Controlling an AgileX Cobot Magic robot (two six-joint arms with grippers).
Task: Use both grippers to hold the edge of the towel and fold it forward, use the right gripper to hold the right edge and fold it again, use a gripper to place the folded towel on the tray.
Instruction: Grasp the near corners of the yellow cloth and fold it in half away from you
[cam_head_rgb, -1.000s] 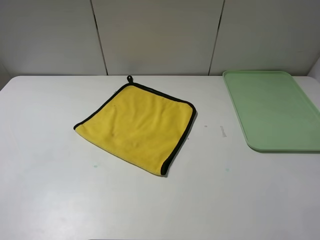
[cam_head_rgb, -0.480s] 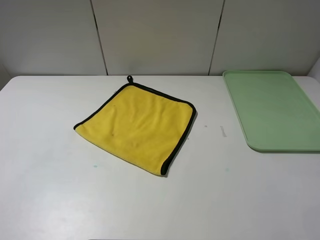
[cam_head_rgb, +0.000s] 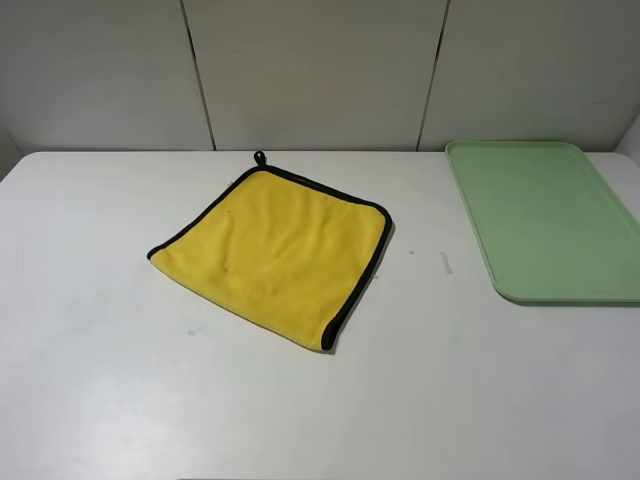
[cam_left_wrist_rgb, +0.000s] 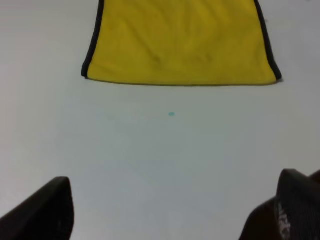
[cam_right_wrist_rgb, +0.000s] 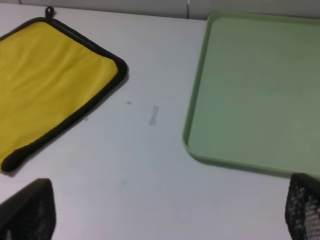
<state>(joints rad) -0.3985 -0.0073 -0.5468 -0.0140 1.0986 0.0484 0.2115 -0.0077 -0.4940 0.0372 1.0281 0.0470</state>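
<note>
White table (cam_head_rgb: 100, 400) with a tiny teal speck (cam_left_wrist_rgb: 171, 114), grey panelled wall (cam_head_rgb: 320, 70) behind.

Light: even, diffuse, approx. overhead; table (cam_head_rgb: 100, 380) reads bright grey-white. Shadows: faint; one slim soft strip along towel (cam_head_rgb: 275, 250) right side in ext. view. Ext. view sharp edge to edge. Left wrist view soft overall, cloth texture smeared; left fingers (cam_left_wrist_rgb: 45, 210) at frame corners out of focus. Right wrist view clearer: tray (cam_right_wrist_rgb: 196, 85) rim crisp, right fingers (cam_right_wrist_rgb: 30, 210) blurred.
</note>
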